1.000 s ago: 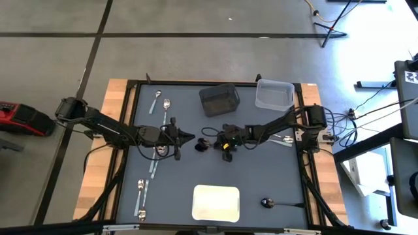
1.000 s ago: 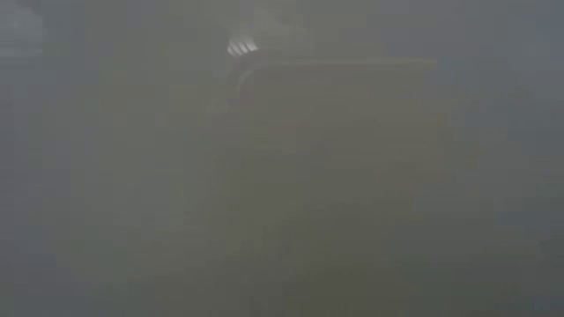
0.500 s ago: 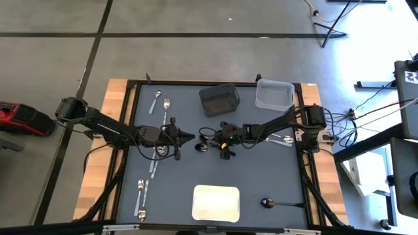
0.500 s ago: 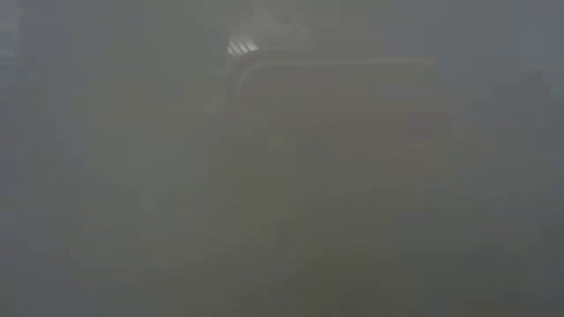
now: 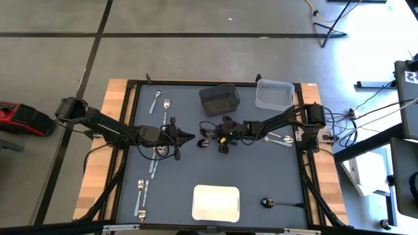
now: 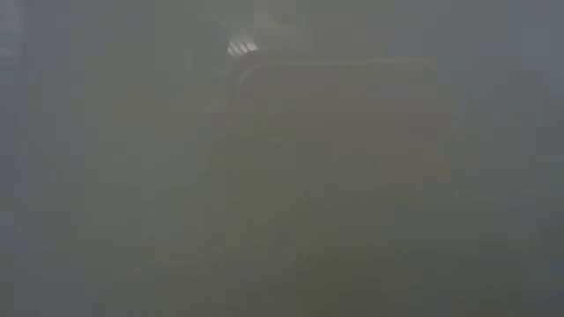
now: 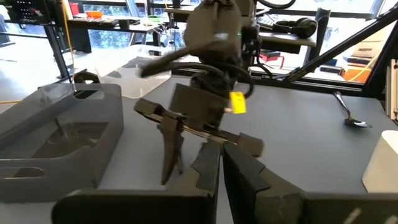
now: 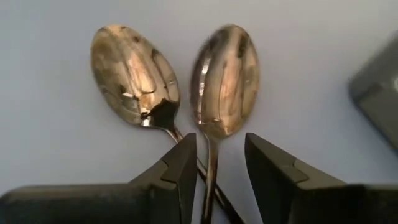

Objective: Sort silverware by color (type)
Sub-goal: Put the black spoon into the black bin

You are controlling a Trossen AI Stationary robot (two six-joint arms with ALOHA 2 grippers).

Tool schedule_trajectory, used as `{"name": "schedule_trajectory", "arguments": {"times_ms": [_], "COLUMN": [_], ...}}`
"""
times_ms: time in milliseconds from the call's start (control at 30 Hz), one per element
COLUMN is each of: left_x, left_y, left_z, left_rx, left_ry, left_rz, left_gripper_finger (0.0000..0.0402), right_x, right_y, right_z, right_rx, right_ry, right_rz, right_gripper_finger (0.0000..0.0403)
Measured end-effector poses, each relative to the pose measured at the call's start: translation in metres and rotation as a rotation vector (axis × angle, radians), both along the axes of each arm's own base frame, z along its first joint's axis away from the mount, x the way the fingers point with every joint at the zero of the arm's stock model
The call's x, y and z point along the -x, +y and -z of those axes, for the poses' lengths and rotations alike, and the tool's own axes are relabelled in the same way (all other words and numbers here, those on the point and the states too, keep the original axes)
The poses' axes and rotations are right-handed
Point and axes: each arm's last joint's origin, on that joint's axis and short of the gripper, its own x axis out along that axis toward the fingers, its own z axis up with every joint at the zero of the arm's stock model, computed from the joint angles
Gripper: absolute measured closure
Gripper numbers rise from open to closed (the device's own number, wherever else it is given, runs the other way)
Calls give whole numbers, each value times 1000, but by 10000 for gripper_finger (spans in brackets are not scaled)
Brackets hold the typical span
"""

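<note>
The right hand (image 8: pixel 214 171) is parted around the stems of two dark spoons (image 8: pixel 225 78), not clamped; their bowls lie side by side on the bench (image 5: pixel 261 176) just ahead of its fingertips. The left hand (image 5: pixel 189 138) waits nearby, seemingly pinched together on nothing. The low view is fogged.

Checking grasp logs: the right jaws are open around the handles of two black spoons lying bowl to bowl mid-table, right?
Yes: the two spoons are shiny dark metal, near black, as the right wrist view shows. The rest holds: the right gripper has its jaws open around their handles, mid-table.
</note>
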Motion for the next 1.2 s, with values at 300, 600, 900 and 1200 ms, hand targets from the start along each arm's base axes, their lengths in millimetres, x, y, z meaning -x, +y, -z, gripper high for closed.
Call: {"name": "schedule_trajectory", "arguments": {"times_ms": [300,600,900,1200], "left_x": [0,0,0,0], "left_y": [0,0,0,0], "left_z": [0,0,0,0], "left_rx": [0,24,27,27], "left_ry": [0,-6,-8,-7], "left_rz": [0,1,2,3], "left_gripper_finger": [386,386,386,386], "right_x": [3,4,6,4], "right_y": [-17,-6,-7,-5], "right_z": [1,1,-10,-9], "right_rx": [-137,-222,-135,-184], "right_ry": [1,20,4,-12], "right_rz": [27,-98,-42,-62], "right_gripper_finger": [276,276,276,276]}}
